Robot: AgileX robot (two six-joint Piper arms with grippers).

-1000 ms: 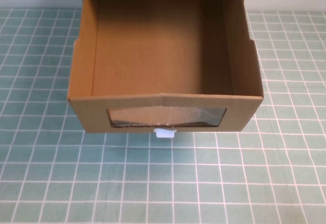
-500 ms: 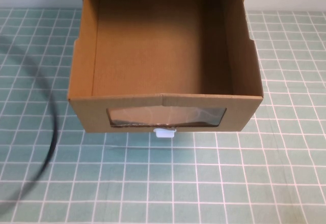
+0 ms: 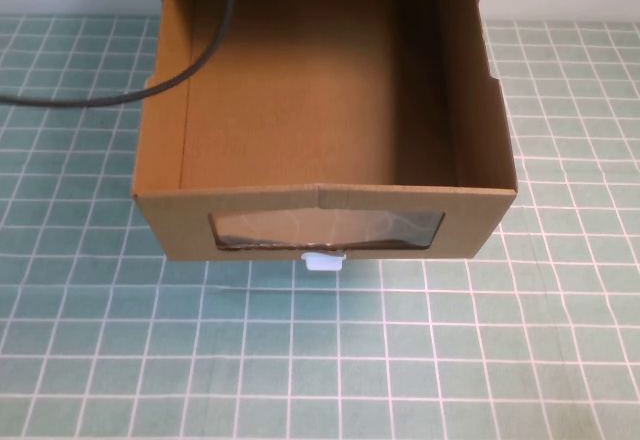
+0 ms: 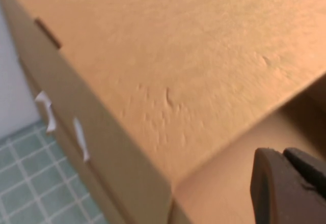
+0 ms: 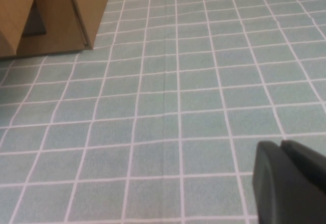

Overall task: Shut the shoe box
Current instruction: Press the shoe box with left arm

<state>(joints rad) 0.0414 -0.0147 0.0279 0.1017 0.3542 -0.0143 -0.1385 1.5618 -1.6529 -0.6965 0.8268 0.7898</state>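
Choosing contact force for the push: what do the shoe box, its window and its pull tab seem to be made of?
Shoe box: matte brown cardboard, fibrous and slightly dimpled. Window: probably thin clear plastic film, wrinkled with glare. Pull tab: white, glossy, likely plastic. Left gripper hovers by the box; right gripper hangs over the mat.

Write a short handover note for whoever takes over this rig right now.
Left pincer: up close over the shoe box, holding nothing.
Right pincer: low over the bare mat, away from the box, holding nothing.
Box: its drawer is pulled fully out and looks empty; the white tab faces the robot.
Done: nothing yet.
Left: push the drawer front back in until it is shut.
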